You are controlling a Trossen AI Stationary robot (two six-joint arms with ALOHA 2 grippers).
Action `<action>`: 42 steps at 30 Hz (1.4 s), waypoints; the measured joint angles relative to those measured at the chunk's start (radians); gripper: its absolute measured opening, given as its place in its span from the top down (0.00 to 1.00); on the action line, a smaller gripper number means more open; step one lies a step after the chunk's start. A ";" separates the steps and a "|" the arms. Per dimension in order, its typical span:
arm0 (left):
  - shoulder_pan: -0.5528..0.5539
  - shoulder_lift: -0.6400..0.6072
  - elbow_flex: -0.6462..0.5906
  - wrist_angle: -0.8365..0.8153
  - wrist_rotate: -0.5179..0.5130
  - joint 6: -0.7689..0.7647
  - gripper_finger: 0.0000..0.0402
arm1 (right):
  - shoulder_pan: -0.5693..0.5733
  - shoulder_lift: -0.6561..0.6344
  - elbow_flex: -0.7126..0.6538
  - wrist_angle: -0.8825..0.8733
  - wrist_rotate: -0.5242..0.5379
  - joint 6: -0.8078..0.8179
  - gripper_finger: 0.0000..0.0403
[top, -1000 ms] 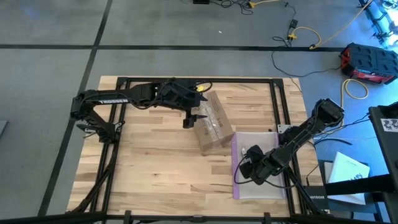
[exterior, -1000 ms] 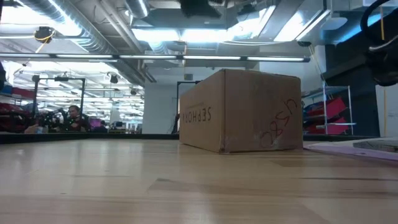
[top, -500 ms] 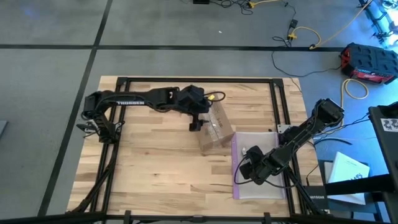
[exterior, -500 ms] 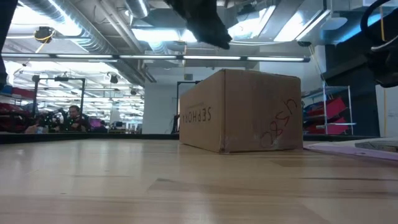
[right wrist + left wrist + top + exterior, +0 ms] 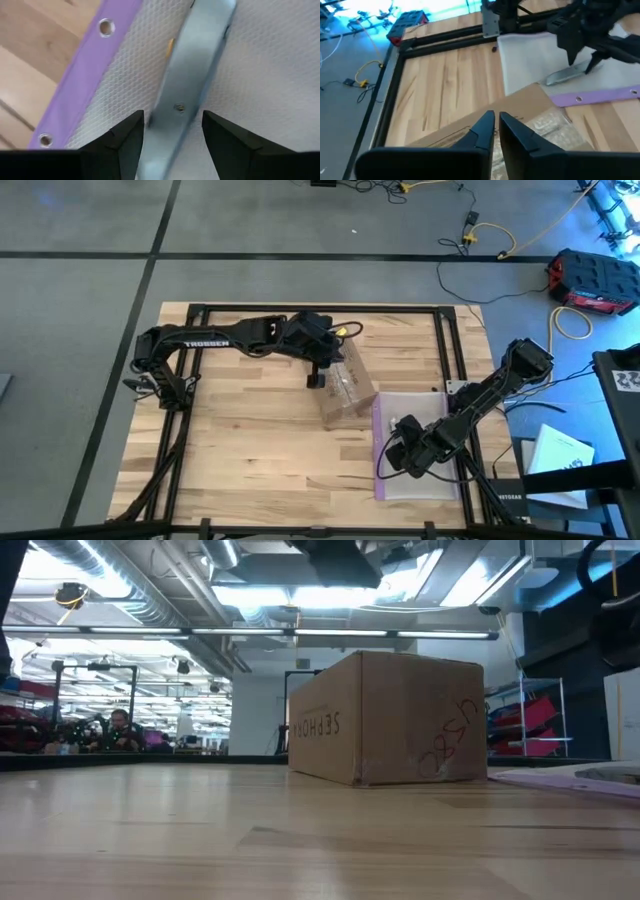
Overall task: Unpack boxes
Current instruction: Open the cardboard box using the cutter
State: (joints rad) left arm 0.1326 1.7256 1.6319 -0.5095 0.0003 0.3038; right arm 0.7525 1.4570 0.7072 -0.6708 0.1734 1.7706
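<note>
Left gripper (image 5: 316, 376) hangs over the far-left edge of the box (image 5: 345, 386); in its own wrist view the fingers (image 5: 482, 131) are pressed together with only a sliver between them, nothing pinched. Left arm reaches in from the table's left side along the far edge.

Right gripper (image 5: 398, 452) sits low over the clear bag (image 5: 425, 420) near the table's right side. Fingers (image 5: 127, 137) spread, straddling the grey tool (image 5: 192, 80) that lies on the bag; no contact visible, not gripping it. The bag's purple edge strip (image 5: 85, 82) with metal eyelets runs beside the tool.

Box: brown cardboard, flat on the table roughly centre, slightly toward the far side, rotated off the table's axes. Clear tape glints on its top. Low view shows "SEPHORA" on the left face (image 5: 318, 726) and a handwritten scrawl on the right face. Its near-right corner meets the bag's purple edge.

Surface: pale butcher-block wood table (image 5: 250, 450), black metal frame rails around it.

Room: grey floor, yellow cable (image 5: 520, 235) and a red-and-black case (image 5: 592, 282) beyond the right far corner. Low view looks into an open workshop with bright ceiling strip lights, exposed ducting, red racks at right, and a person (image 5: 120, 726) seated far back at left.
</note>
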 joint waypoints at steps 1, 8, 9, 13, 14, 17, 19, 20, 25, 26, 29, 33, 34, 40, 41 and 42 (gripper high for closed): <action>0.001 0.000 0.002 0.000 0.000 -0.001 0.98 | 0.000 0.000 0.008 -0.021 0.001 0.000 0.54; 0.006 -0.001 0.031 -0.001 0.050 -0.014 1.00 | 0.000 0.000 0.091 -0.210 0.053 0.001 0.54; 0.011 -0.002 0.033 0.001 0.059 -0.021 1.00 | 0.000 0.000 0.105 -0.230 0.062 0.001 0.54; 0.013 0.000 0.032 -0.007 0.061 -0.034 1.00 | 0.000 -0.001 0.126 -0.244 0.080 0.001 0.54; 0.013 0.000 0.032 -0.006 0.062 -0.033 1.00 | 0.000 -0.001 0.128 -0.244 0.079 0.001 0.54; 0.013 -0.001 0.032 -0.001 0.064 -0.005 1.00 | 0.000 -0.001 0.129 -0.246 0.077 0.000 0.54; 0.022 0.001 0.032 -0.004 0.067 0.001 1.00 | 0.000 -0.001 0.129 -0.245 0.075 -0.001 0.54; 0.029 0.006 0.032 -0.003 0.066 -0.007 1.00 | 0.000 -0.001 0.129 -0.246 0.075 -0.001 0.54; 0.060 0.037 0.032 -0.031 0.096 -0.010 1.00 | 0.000 -0.001 0.129 -0.228 0.080 -0.019 0.62; 0.061 0.046 0.032 -0.043 0.099 0.022 1.00 | 0.000 -0.001 0.129 -0.223 0.080 -0.019 0.63; 0.060 0.084 0.037 -0.085 0.101 0.128 1.00 | 0.000 -0.001 0.130 -0.211 0.079 -0.021 0.66; 0.060 0.138 0.129 -0.197 0.101 0.127 1.00 | 0.000 -0.001 0.130 -0.198 0.056 -0.025 0.67; 0.060 0.146 0.164 -0.241 0.101 0.135 1.00 | 0.000 -0.001 0.130 -0.193 0.049 -0.025 0.67; 0.065 0.218 0.354 -0.456 0.102 0.173 1.00 | 0.000 -0.001 0.130 -0.163 0.044 -0.026 0.66; 0.066 0.229 0.368 -0.466 0.102 0.178 1.00 | 0.000 -0.001 0.130 -0.160 0.044 -0.026 0.66; 0.066 0.239 0.377 -0.468 0.102 0.188 1.00 | 0.000 -0.001 0.130 -0.158 0.044 -0.026 0.66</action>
State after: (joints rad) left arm 0.1991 1.9644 2.0085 -0.9775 0.1020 0.4921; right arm 0.7528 1.4563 0.8371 -0.8288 0.2176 1.7451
